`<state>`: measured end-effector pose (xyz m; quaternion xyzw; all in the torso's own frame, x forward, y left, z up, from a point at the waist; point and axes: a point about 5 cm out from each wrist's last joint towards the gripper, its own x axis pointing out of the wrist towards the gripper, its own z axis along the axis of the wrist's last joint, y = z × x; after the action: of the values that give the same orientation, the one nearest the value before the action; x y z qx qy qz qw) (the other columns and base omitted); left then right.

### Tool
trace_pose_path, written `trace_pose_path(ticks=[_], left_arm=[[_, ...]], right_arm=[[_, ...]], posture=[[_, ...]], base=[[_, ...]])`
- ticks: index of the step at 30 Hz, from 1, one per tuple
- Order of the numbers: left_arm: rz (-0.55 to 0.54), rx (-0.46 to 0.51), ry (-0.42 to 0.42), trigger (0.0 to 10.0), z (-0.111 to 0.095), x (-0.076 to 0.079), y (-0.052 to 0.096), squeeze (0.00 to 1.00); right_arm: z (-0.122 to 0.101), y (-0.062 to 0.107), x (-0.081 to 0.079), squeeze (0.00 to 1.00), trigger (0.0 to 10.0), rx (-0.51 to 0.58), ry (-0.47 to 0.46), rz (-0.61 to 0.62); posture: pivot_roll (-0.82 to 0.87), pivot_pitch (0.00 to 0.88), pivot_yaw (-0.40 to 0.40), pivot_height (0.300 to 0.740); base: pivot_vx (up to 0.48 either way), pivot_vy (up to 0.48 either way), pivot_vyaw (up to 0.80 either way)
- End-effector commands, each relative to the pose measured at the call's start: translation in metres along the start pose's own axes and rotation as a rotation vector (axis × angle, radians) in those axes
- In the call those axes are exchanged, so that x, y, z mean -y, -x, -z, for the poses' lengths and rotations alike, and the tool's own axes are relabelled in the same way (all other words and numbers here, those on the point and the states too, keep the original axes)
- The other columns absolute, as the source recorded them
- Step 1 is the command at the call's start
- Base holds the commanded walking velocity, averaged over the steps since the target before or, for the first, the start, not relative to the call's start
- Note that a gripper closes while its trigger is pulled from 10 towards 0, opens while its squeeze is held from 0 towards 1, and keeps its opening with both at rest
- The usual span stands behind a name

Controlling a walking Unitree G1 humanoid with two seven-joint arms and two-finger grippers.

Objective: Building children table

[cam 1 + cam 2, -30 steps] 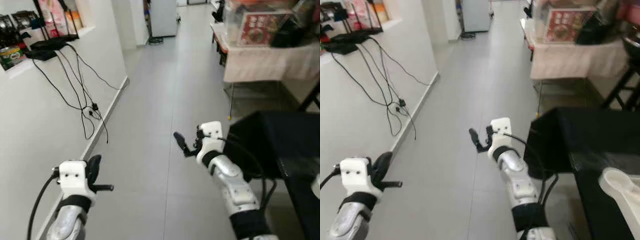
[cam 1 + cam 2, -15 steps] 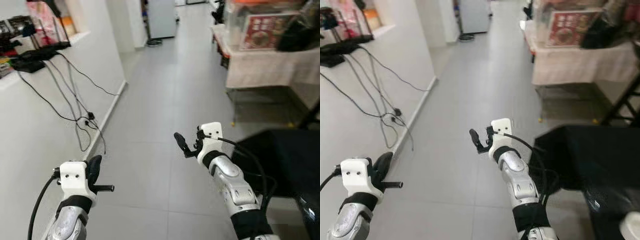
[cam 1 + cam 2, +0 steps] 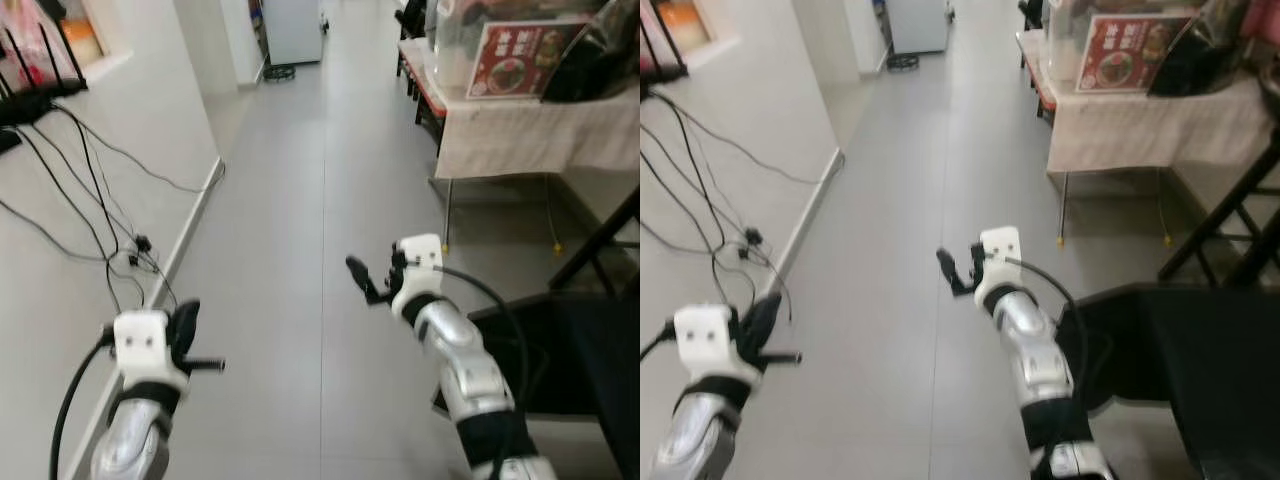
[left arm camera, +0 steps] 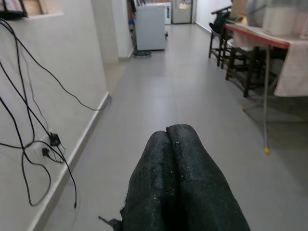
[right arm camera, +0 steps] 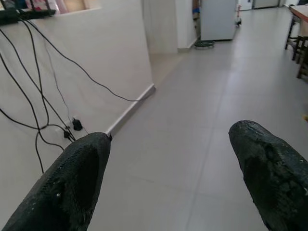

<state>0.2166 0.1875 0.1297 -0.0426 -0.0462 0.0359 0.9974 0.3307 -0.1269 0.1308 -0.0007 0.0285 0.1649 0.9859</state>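
Observation:
No table parts can be made out in these frames. I stand in a grey-tiled corridor with both arms held out in front. My left gripper [image 3: 190, 312] is low on the left near the white wall; in the left wrist view its two black fingers [image 4: 169, 144] are pressed together with nothing between them. My right gripper [image 3: 373, 277] is out over the bare floor in the middle. In the right wrist view the right gripper [image 5: 171, 137] is wide open and holds nothing.
A cloth-covered table [image 3: 520, 135] with a red sign and boxes stands at the right. A black cover [image 3: 590, 350] lies low at the right beside my right arm. Black cables [image 3: 100, 200] hang down the left wall to the skirting. A white appliance [image 3: 295, 30] stands at the left towards the corridor's far end.
The whole view has shifted, so the camera has moved: the black cover now sits further right and lower, the cloth-covered table is nearer. Both arms keep the same pose.

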Motion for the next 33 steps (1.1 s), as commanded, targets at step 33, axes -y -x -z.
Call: trace_pose_path(ticks=[33], left_arm=[[0.038,-0.050,-0.095,10.0,0.010,-0.007,0.006,0.00]], right_arm=[[0.014,0.001,-0.025,0.00,10.0,-0.042,0.065,-0.106]], posture=[[-0.04,0.000,0.041,0.740]], base=[[0.000,0.000,-0.80]])
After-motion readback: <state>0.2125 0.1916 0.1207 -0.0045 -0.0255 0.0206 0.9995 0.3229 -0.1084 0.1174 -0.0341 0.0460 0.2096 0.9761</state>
